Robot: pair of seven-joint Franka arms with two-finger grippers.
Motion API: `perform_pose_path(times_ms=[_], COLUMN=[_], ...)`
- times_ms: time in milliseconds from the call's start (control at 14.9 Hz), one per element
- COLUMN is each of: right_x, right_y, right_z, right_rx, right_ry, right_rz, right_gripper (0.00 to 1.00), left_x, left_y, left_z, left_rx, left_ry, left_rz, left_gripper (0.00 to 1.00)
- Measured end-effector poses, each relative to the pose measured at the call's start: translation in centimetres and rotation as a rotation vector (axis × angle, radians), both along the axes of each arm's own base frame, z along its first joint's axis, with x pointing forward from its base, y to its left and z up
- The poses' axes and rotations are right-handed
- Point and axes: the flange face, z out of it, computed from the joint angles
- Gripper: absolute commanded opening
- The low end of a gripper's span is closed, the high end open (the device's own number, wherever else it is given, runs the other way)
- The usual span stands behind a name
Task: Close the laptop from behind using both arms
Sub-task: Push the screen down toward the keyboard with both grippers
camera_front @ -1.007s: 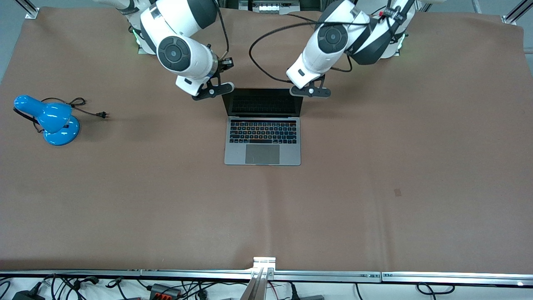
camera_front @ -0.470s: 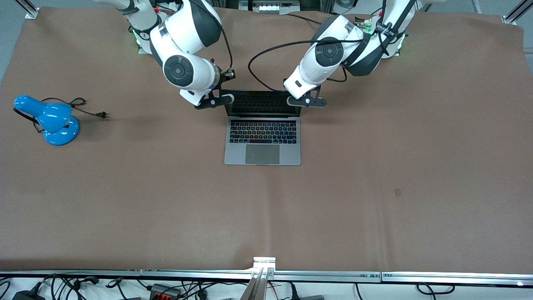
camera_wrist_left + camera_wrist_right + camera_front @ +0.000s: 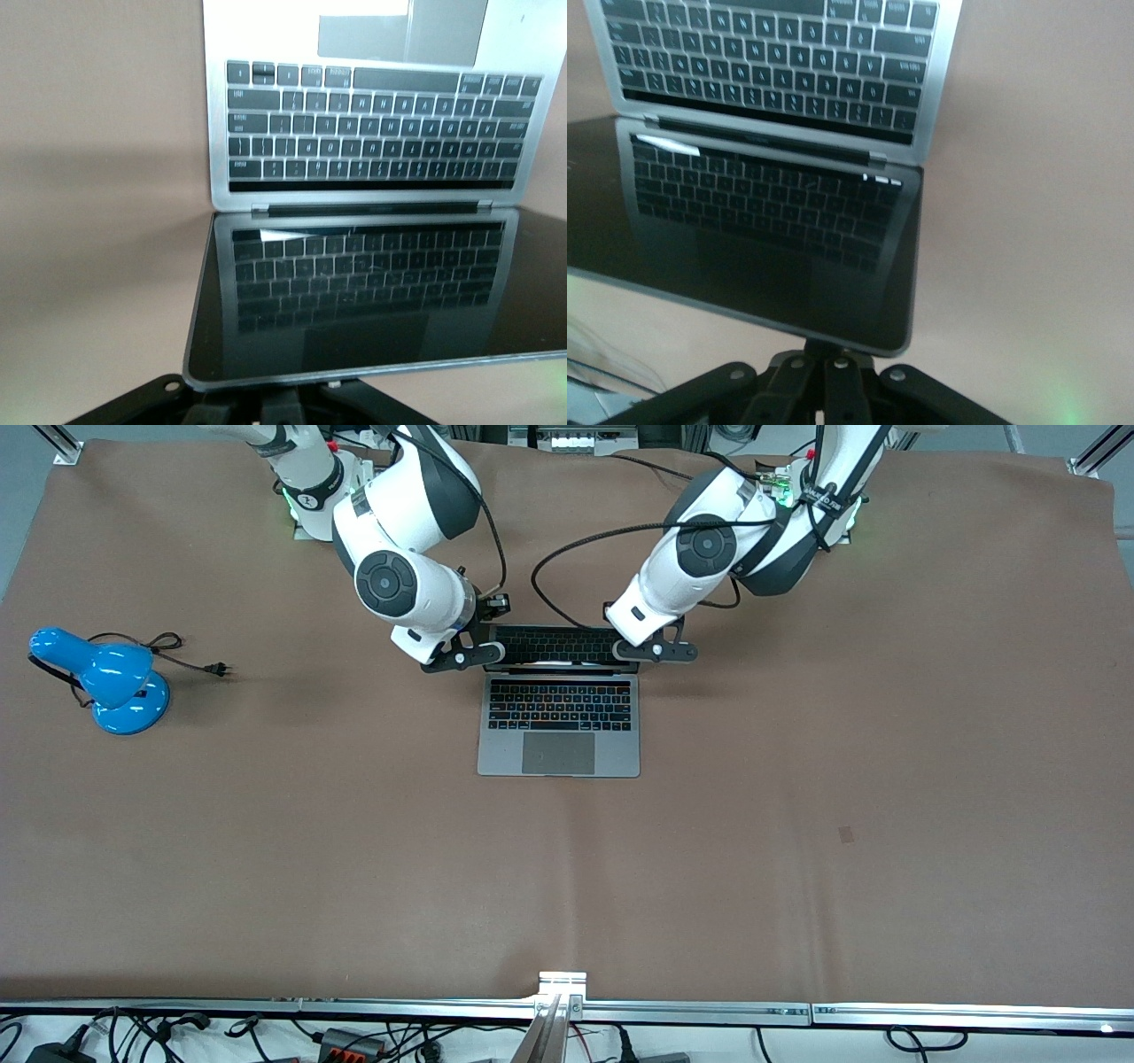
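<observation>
The silver-grey laptop (image 3: 558,731) stands open in the middle of the table, keyboard toward the front camera. Its black screen (image 3: 554,646) is leaning back from the keyboard. My right gripper (image 3: 461,657) is shut and presses on the lid's top corner at the right arm's end. My left gripper (image 3: 656,651) is shut and presses on the other top corner. In the left wrist view the left gripper (image 3: 288,391) sits just under the screen's top edge (image 3: 354,363). In the right wrist view the right gripper (image 3: 828,356) meets the screen's corner (image 3: 868,332). The lid's outer face is hidden.
A blue desk lamp (image 3: 106,677) lies toward the right arm's end of the table, its black cord and plug (image 3: 217,669) beside it. A metal rail (image 3: 558,992) runs along the table's edge nearest the front camera, with cables below it.
Both grippers have moved down and toward the keyboard against the lid's top corners. The screen has tipped forward and shows much shorter in the front view.
</observation>
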Motion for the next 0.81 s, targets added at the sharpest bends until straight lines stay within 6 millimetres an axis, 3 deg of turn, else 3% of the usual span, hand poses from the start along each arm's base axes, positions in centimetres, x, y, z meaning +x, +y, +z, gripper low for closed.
perform_pose_path(times_ms=[201, 470, 805], right_x=[1.1, 2.5, 5.2], right_y=[0.0, -0.3, -1.1], right_z=[0.9, 1.0, -3.0], right_rx=[0.026, 0.045, 0.01], right_ry=[-0.059, -0.126, -0.169], right_rz=[-0.028, -0.065, -0.098], right_gripper=[0.0, 0.0, 0.0], left_x=[2.9, 6.6, 9.0], left_y=[0.3, 0.8, 0.8], left_z=[-0.3, -2.7, -5.0], left_rx=[-0.008, -0.005, -0.009], left_ry=[-0.014, -0.004, 0.013], left_rz=[0.024, 0.055, 0.08], left_gripper=[0.0, 0.0, 0.0])
